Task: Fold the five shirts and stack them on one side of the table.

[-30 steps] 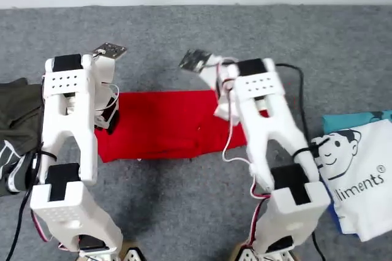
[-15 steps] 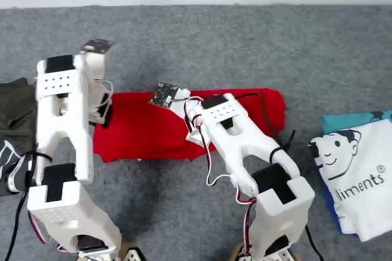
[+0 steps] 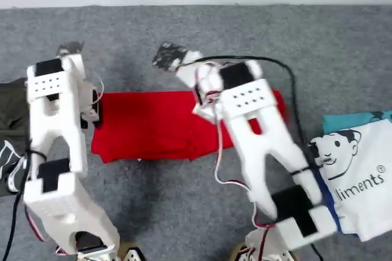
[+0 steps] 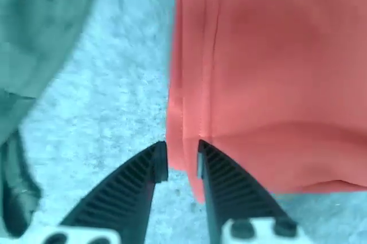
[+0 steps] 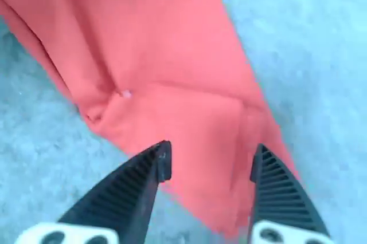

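Left gripper (image 4: 182, 155): the jaws stand narrow, part open over the end edge of the red shirt (image 3: 153, 123). A corner of the folded cloth shows beneath the gap between the two ribbed fingers (image 4: 143, 178). The rest of the shirt runs away from this gripper toward the right arm. It lies flat on the grey table (image 3: 184, 34) as a long folded band, with a seam line running close to the end edge.

Right gripper (image 5: 211, 161): the jaws stand wide apart and hold nothing. It hangs over the opposite end of the red shirt, with red cloth directly beneath the gap. A crease crosses the fabric just ahead of the fingertips. From the wrist view I cannot tell whether the tips touch the cloth.

Other items:
- A dark shirt (image 3: 12, 108) lies on the outer side of the left gripper, near it. A strip of bare table separates it from the red shirt.
- A white printed shirt (image 3: 361, 175) lies on the outer side of the right arm, well apart from its gripper. It rests on top of a teal shirt (image 3: 349, 120).
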Robot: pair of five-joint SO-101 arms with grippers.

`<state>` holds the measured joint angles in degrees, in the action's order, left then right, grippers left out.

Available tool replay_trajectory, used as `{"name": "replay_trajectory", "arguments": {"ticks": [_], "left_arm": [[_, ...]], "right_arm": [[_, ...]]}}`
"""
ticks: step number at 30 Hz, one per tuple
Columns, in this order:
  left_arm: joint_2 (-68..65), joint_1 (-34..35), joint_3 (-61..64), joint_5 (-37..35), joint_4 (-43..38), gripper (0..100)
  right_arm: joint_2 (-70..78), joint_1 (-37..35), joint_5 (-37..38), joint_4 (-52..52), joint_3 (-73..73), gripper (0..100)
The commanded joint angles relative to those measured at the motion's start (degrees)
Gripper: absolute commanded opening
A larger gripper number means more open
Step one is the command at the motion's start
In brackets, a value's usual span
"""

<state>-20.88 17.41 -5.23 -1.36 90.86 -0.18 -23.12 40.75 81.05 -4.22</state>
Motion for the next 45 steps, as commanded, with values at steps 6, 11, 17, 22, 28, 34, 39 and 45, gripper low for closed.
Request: {"name": "replay_trajectory", "arguments": {"ticks": [6,11,17,22,28,34,39,45], "left_arm": [[-12.7,0.3,-11.0,-0.6,0.0,16],[-20.4,0.5,-18.4,-0.5,4.5,17],[-29.3,2.5,-23.0,-0.6,5.6,16],[-34.3,0.4,-27.0,-0.6,9.0,10],[-36.0,-3.8,-28.3,-0.6,9.7,1],[-35.4,-4.4,-28.7,-0.6,9.7,1],[-25.4,-10.2,-26.9,-3.0,9.8,1],[-9.5,-23.3,-23.9,-2.6,9.8,1]], "right_arm": [[-5.9,7.5,-0.6,4.5,-2.1,23.8],[-6.5,7.3,-0.6,4.2,1.1,23.8],[-6.5,7.3,-0.6,4.3,3.7,23.8],[-6.5,7.3,-0.7,4.4,4.0,23.8],[-6.6,7.7,-2.5,4.8,3.8,23.8],[-13.2,12.8,-6.1,4.6,3.7,23.8],[-21.1,22.5,-6.3,4.8,4.0,23.8],[-24.4,35.6,-6.4,5.5,4.0,23.7]]}}
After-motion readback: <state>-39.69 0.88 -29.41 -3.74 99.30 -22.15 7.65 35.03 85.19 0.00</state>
